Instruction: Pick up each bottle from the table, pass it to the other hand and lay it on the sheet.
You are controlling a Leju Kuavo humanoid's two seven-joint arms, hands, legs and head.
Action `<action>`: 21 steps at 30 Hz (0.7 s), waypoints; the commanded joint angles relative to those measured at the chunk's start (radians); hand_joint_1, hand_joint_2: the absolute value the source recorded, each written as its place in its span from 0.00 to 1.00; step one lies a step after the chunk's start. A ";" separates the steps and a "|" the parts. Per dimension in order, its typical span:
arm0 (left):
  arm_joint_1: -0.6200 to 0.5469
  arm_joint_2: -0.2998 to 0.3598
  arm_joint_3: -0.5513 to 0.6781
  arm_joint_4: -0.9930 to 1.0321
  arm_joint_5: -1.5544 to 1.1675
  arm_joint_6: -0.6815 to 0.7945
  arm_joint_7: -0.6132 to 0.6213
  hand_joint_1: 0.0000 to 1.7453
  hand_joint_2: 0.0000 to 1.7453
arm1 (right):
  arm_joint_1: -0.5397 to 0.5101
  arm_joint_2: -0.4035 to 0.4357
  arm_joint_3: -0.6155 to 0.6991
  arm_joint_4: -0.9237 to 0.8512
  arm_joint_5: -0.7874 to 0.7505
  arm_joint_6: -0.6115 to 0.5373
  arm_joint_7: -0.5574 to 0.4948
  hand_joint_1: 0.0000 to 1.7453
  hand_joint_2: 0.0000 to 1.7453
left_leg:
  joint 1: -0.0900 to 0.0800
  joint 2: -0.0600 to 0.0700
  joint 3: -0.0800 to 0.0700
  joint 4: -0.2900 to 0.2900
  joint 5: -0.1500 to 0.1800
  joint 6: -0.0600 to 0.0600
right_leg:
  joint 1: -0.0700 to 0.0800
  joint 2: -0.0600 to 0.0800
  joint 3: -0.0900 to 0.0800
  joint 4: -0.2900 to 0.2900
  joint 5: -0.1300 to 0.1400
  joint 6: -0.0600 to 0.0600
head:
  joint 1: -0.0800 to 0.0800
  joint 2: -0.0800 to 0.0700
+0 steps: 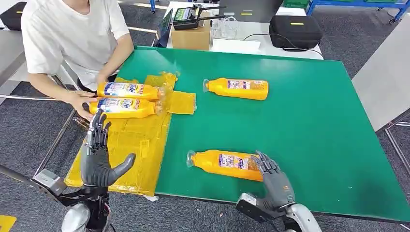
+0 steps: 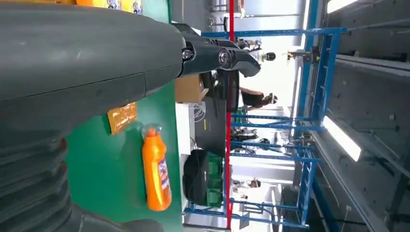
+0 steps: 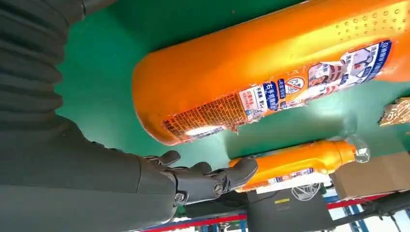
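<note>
We see the right hand at the near table edge, fingers spread and empty, fingertips at the base end of the near orange bottle; contact we cannot tell. In the right wrist view that bottle lies on its side just beyond the open fingers. It rests on the green table, cap end toward the yellow sheet.

Left hand is raised over the sheet's near part, fingers straight and apart, thumb out, holding nothing. In the left wrist view its fingers are extended with nothing in them.

2 more orange bottles lie side by side on the sheet's far end. A person's hand touches their base ends; the person in a white shirt sits at the table's left.

The far bottle lies alone on the green table, well apart from the near one, also seen in the left wrist view.

Behind the table: a cardboard box and a black case.
</note>
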 commanded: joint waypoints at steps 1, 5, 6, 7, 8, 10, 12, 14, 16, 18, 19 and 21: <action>0.007 0.016 -0.042 0.019 -0.021 0.012 -0.008 0.00 1.00 | 0.025 -0.042 0.044 0.005 -0.008 -0.009 0.043 0.00 1.00 | 0.000 -0.001 0.003 -0.002 -0.001 0.003 | 0.001 0.000 0.003 -0.002 -0.001 -0.003 | 0.000 0.000; 0.034 0.068 -0.077 0.001 -0.093 0.042 -0.061 0.00 1.00 | 0.084 -0.080 0.119 -0.099 -0.038 -0.042 0.079 0.00 1.00 | 0.000 -0.003 0.005 -0.003 -0.001 0.003 | 0.001 -0.003 0.006 -0.003 -0.002 -0.005 | 0.000 0.000; 0.048 0.070 -0.073 -0.024 -0.092 0.037 -0.066 0.00 1.00 | 0.099 -0.085 0.138 -0.133 -0.028 -0.045 0.100 0.00 1.00 | 0.000 -0.002 0.004 -0.002 -0.001 0.003 | 0.000 -0.001 0.004 -0.002 -0.002 -0.004 | 0.000 0.000; 0.053 0.066 -0.068 -0.034 -0.083 0.035 -0.067 0.00 1.00 | 0.101 -0.087 0.148 -0.140 -0.014 -0.044 0.112 0.00 1.00 | 0.000 -0.001 0.001 -0.001 -0.001 0.002 | 0.000 0.000 0.002 -0.001 -0.001 -0.003 | 0.000 0.000; 0.060 0.060 -0.058 -0.055 -0.068 0.029 -0.061 0.00 1.00 | 0.109 -0.084 0.166 -0.154 0.005 -0.054 0.140 0.00 1.00 | 0.000 -0.001 0.004 -0.002 -0.002 0.003 | 0.001 0.000 0.004 -0.002 -0.002 -0.005 | 0.000 0.000; 0.063 0.053 -0.038 -0.077 -0.070 0.031 -0.056 0.00 1.00 | 0.088 -0.089 0.178 -0.137 0.051 -0.092 0.180 0.00 1.00 | 0.000 0.000 0.003 -0.002 -0.002 0.003 | 0.001 0.001 0.003 -0.002 -0.002 -0.005 | 0.000 0.000; 0.068 0.060 -0.024 -0.101 -0.068 0.026 -0.050 0.00 1.00 | 0.036 -0.089 0.136 -0.095 0.084 -0.107 0.189 0.00 1.00 | 0.000 0.000 0.000 -0.001 -0.001 0.002 | 0.001 0.001 -0.001 -0.001 0.000 -0.003 | 0.000 0.000; 0.062 0.062 -0.020 -0.101 -0.065 0.005 -0.040 0.00 1.00 | -0.040 -0.056 0.056 -0.016 0.034 -0.073 0.128 0.00 1.00 | 0.000 0.003 0.000 -0.001 -0.001 0.002 | 0.001 0.004 -0.001 -0.001 0.001 -0.003 | 0.000 0.000; 0.047 0.058 -0.026 -0.079 -0.059 -0.016 -0.035 0.00 1.00 | -0.153 0.000 -0.005 0.125 -0.021 -0.007 0.049 0.00 1.00 | 0.000 0.004 0.000 -0.002 0.000 0.003 | 0.000 0.004 0.000 -0.001 0.001 -0.003 | 0.000 0.000; 0.029 0.060 -0.033 -0.058 -0.059 -0.025 -0.029 0.00 1.00 | -0.239 0.057 -0.025 0.250 -0.080 0.055 0.002 0.00 1.00 | 0.000 0.007 0.002 -0.004 0.001 0.003 | 0.001 0.007 0.001 -0.004 0.004 -0.004 | 0.000 0.000; 0.018 0.058 -0.032 -0.052 -0.057 -0.023 -0.027 0.00 1.00 | -0.270 0.065 -0.010 0.292 -0.055 0.044 0.008 0.00 1.00 | 0.001 0.006 0.002 -0.003 0.001 0.002 | 0.001 0.007 0.001 -0.003 0.003 -0.004 | 0.000 0.000; -0.007 0.053 -0.021 -0.041 -0.044 -0.020 -0.023 0.00 1.00 | -0.309 0.094 0.000 0.349 -0.051 0.038 0.001 0.00 1.00 | 0.000 0.004 0.004 -0.003 0.001 0.002 | 0.001 0.004 0.003 -0.002 0.003 -0.003 | 0.000 0.000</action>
